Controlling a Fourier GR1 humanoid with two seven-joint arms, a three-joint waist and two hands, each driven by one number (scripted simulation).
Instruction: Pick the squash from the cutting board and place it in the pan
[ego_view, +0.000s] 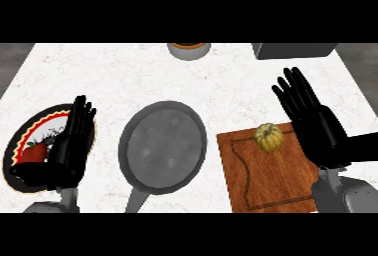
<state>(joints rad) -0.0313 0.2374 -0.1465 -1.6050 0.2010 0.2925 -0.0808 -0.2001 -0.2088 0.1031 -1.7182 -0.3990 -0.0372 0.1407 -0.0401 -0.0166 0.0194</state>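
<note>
A small yellow-green squash (268, 137) lies on the far part of a brown wooden cutting board (262, 175) at the right. To the board's left rests a grey pan (162, 146) with nothing in it, its handle pointing toward the near edge. My right hand (317, 125) is open with straight fingers, just to the right of the squash and above the board's right edge, not touching it. At the left, my left hand (66, 145) is open, fingers up, over a plate.
A decorated plate (22, 145) with a red item on it lies under the left hand. At the far edge stand a round container (189, 50) and a dark grey box (295, 50). The white counter (148, 75) stretches between them.
</note>
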